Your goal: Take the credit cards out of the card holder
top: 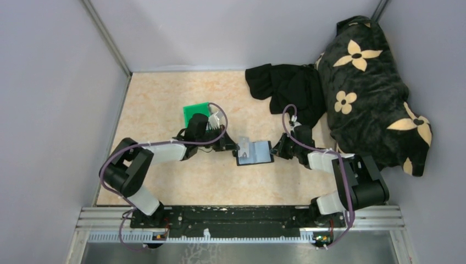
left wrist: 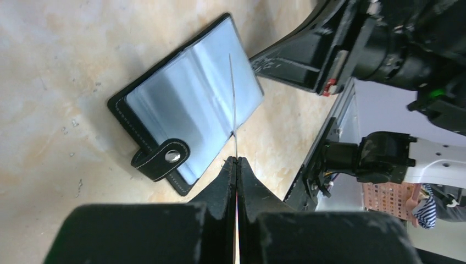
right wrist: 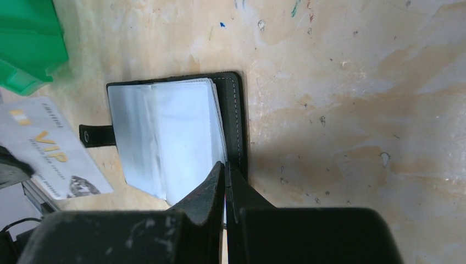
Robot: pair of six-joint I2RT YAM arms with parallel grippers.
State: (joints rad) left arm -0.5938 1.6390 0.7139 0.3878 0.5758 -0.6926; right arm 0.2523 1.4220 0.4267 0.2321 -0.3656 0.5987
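Black card holder [right wrist: 233,121], grey-blue inside; pale credit card [right wrist: 49,146], gold lettering; green bin [right wrist: 27,44]; cream-flowered black fabric [top: 373,82]

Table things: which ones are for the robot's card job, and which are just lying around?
For the job: card holder, open; pale card pinched in left gripper; right gripper at the holder's edge.
Lying about: green bin, black cloth, flowered black bundle.

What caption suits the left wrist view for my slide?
Left end effector, shut on a card seen edge-on, near the open card holder.
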